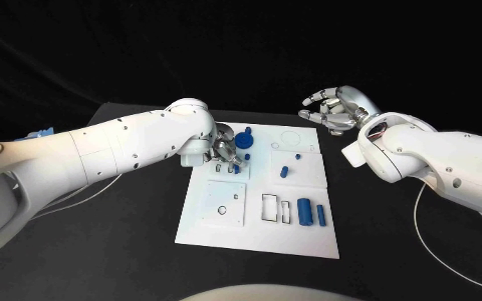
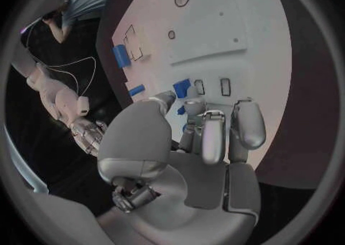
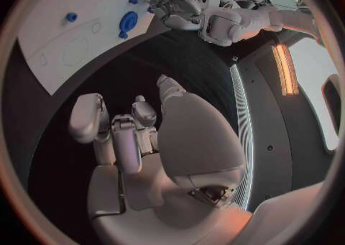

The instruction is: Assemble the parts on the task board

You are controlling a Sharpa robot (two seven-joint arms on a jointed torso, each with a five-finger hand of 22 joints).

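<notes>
The white task board (image 1: pixel 259 235) lies in the middle of the black table. My left hand (image 1: pixel 227 152) hovers low over its far left part, thumb and fingers (image 2: pixel 203 133) curled round a small blue part (image 2: pixel 181 88) beside two little slots. A round blue part (image 1: pixel 244 137) stands just behind that hand. Two small blue parts (image 1: pixel 298 155) (image 1: pixel 284 171) lie mid-board, and two blue cylinders (image 1: pixel 304 212) (image 1: pixel 322 214) lie near the right side. My right hand (image 1: pixel 336 111) hangs beyond the board's far right corner, fingers loosely bent, holding nothing.
The board has a square inset plate (image 1: pixel 224 203), rectangular slots (image 1: pixel 273 207) and a round recess (image 1: pixel 291 137). White cables run over the table at the left (image 1: pixel 90 189) and the right (image 1: pixel 427 238). The right wrist view shows the board's far edge (image 3: pixel 72 49).
</notes>
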